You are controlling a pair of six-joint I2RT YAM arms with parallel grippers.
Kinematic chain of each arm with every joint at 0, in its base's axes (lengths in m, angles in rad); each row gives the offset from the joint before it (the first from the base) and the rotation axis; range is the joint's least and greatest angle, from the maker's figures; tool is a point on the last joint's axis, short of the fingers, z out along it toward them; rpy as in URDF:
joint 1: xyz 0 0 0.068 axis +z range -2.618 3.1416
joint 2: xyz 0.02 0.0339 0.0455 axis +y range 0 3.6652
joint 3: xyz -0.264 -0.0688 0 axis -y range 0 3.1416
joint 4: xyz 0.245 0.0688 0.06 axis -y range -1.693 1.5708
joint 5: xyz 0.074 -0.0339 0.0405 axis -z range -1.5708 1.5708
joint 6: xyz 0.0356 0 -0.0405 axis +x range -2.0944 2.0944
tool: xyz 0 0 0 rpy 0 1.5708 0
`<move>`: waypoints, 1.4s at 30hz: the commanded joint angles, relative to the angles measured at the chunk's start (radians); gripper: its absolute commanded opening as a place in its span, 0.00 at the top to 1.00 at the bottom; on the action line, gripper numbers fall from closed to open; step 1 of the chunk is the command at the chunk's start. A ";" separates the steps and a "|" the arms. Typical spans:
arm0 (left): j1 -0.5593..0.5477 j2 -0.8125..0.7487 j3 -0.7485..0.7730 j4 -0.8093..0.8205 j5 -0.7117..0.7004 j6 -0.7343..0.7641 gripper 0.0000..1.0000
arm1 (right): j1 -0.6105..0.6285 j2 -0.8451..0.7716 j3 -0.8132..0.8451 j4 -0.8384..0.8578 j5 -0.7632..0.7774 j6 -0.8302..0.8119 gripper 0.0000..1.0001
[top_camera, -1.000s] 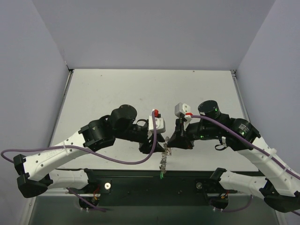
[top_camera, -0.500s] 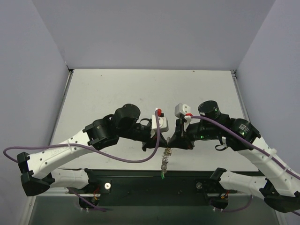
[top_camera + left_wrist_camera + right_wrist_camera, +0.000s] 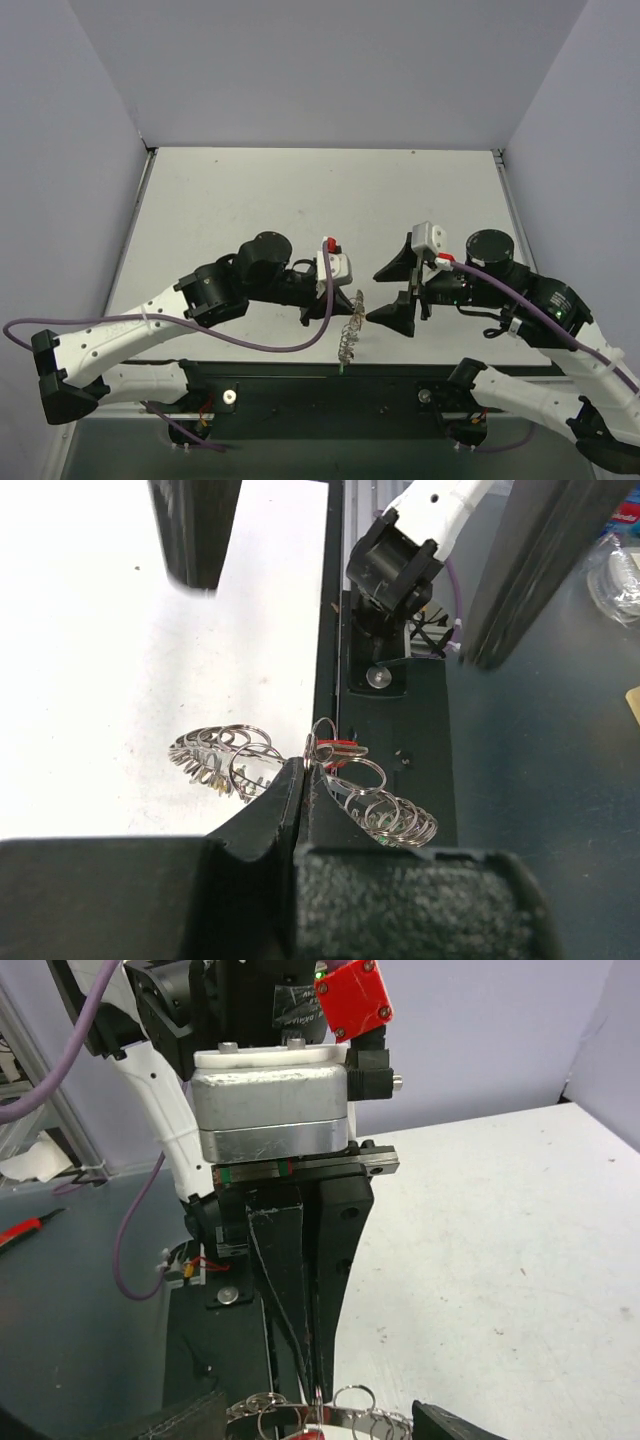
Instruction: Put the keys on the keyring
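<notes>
Over near edge of surface [image 3: 250, 190], btwn the two arms: keyring [image 3: 385, 815] held aloft, rim pinched in L jaws, shut tight on it. Loops fan out both sides of the pinch. Red key [image 3: 338, 747] right by the pinch; green tag [image 3: 343, 372] at ring's low end. R jaws spread wide, near ring, not touching.

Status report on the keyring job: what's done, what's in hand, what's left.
Done: a red key head already sits among the loops of the keyring; whether it is fully threaded is unclear. In hand: the left tool is shut on the keyring at the near edge of the table; the right tool is open and empty beside it. Left: any loose keys are out of view, so the remainder cannot be judged.
</notes>
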 commanded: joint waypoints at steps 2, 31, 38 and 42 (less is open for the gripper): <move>-0.002 -0.078 -0.028 0.194 -0.055 -0.029 1.00 | 0.008 -0.026 -0.025 0.086 0.048 0.022 0.27; -0.001 -0.175 -0.114 0.358 -0.086 -0.043 1.00 | 0.007 0.022 -0.074 0.155 0.019 0.069 0.44; -0.001 -0.181 -0.111 0.359 -0.084 -0.040 1.00 | 0.008 0.023 -0.087 0.154 -0.003 0.074 0.59; -0.001 -0.187 -0.111 0.367 -0.081 -0.041 1.00 | 0.007 0.030 -0.091 0.152 -0.004 0.074 0.74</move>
